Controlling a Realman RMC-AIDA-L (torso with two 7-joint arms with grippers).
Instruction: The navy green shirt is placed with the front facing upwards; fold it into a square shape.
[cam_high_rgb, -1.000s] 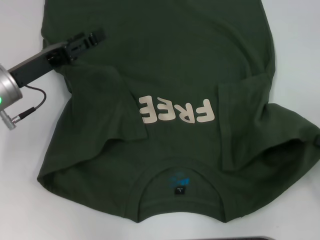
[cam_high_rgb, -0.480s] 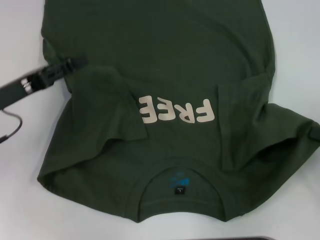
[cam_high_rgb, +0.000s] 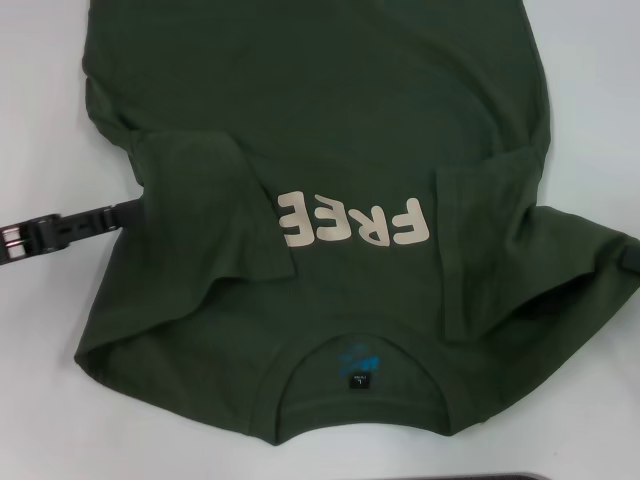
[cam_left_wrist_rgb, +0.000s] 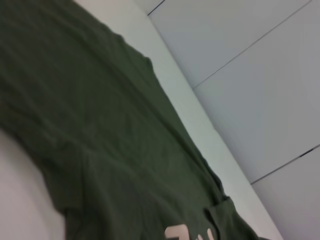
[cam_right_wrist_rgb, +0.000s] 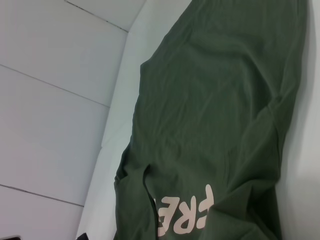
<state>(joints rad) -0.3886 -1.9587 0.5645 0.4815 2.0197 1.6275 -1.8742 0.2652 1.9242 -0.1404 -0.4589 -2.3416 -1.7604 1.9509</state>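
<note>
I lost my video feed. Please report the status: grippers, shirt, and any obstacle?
Left gripper low at shirt's left edge, fingers unclear. Right gripper barely in view at the right sleeve. Navy green shirt flat, front up, both sleeves folded inward. No obstacle seen.

Dark olive-green shirt, cream "FREE" lettering, black neck tag printed teal.

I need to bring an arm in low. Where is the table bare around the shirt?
Bare white table lies along the dark olive-green cotton shirt's right edge and below the collar. The left strip is free near the hem but crowded where the left gripper meets the folded sleeve.
</note>
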